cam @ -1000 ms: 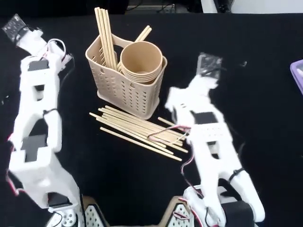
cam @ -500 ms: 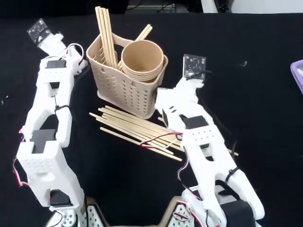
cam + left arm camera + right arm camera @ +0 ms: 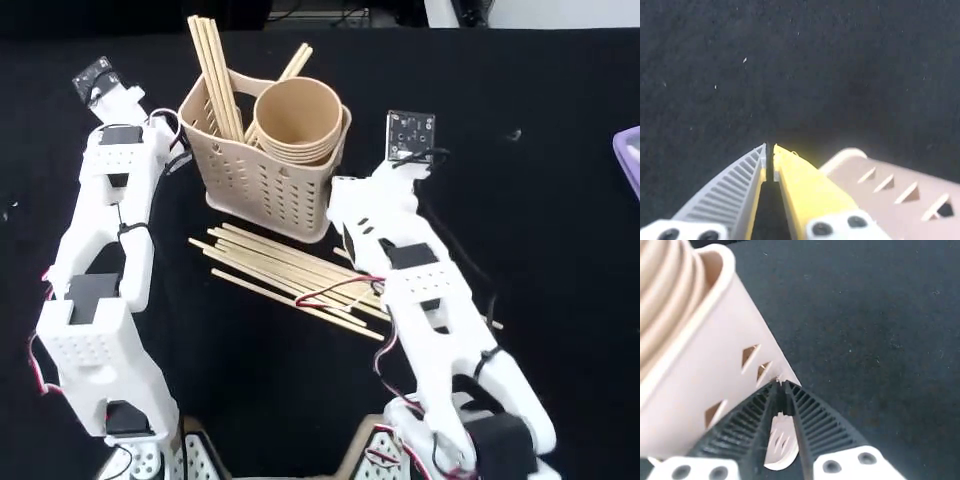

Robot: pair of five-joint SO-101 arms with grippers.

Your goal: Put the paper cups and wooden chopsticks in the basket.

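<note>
Lying loose: a bundle of pale wooden chopsticks (image 3: 280, 268), fanned out on the black surface (image 3: 540, 100) at the centre of the high view, just below the basket.
Basket: beige perforated plastic basket (image 3: 265, 190), upright, upper centre of the high view.
Cups: nested stack of brown paper cups (image 3: 298, 122), standing in the basket's right half.
Upright sticks: several upright chopsticks (image 3: 212, 70) stand in the basket's left half, leaning past the rim toward the top of the frame.
Left tool (image 3: 769, 148): fingers pressed together with nothing between them, just beside the basket's rim.
Right tool (image 3: 780, 384): narrowed to a slit and gripping nothing. The tips are right at the basket's side wall; contact cannot be told.
Right arm (image 3: 430, 290): lies across the right end of the loose bundle.
</note>
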